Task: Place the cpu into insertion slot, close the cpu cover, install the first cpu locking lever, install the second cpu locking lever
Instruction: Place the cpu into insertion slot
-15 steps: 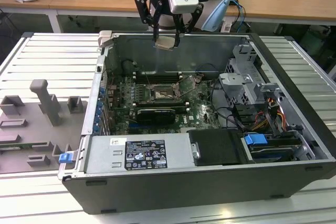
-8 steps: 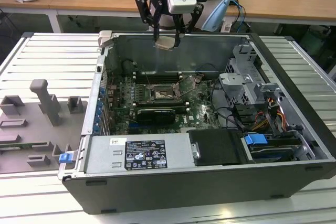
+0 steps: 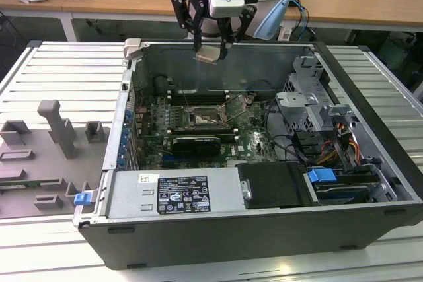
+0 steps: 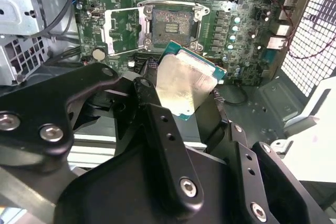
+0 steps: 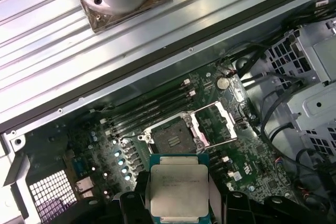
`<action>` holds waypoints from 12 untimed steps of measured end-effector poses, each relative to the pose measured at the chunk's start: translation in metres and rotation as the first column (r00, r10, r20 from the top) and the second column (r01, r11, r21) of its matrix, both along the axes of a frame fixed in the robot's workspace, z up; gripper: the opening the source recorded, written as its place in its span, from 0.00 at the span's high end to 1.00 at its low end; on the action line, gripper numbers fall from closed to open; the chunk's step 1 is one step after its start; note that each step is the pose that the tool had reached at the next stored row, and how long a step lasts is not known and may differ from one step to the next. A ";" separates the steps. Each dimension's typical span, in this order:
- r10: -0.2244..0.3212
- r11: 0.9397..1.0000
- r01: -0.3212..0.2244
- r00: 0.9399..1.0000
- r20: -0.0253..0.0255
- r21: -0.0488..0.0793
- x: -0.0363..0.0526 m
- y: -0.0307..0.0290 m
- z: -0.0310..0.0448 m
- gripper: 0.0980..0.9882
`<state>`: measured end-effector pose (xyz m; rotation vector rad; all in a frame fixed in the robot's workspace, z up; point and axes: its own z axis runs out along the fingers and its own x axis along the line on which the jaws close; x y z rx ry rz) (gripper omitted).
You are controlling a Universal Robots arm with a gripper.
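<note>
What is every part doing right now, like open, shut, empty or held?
cpu, held in the air above the case, not in the slot yet.
insertion slot, empty and uncovered.
cpu cover, swung open beside the slot.
jaws, shut on the cpu.
computer case, open on its side.

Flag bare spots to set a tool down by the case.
Bare: ribbed table behind the grey fixture, at the exterior view's left of the case; table strip at that view's right. Crowded: case interior, cables, drive cage, gripper holding the cpu above.
</note>
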<state>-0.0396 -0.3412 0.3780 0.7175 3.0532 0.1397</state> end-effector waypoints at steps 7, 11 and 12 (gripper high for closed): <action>-0.070 0.998 0.070 0.998 0.000 0.000 0.0000 0.0000 -0.0007 0.51; -0.108 0.994 0.108 0.994 0.000 0.000 0.0000 0.0000 -0.0009 0.51; -0.122 0.992 0.122 0.992 0.000 0.000 0.0000 0.0000 -0.0009 0.51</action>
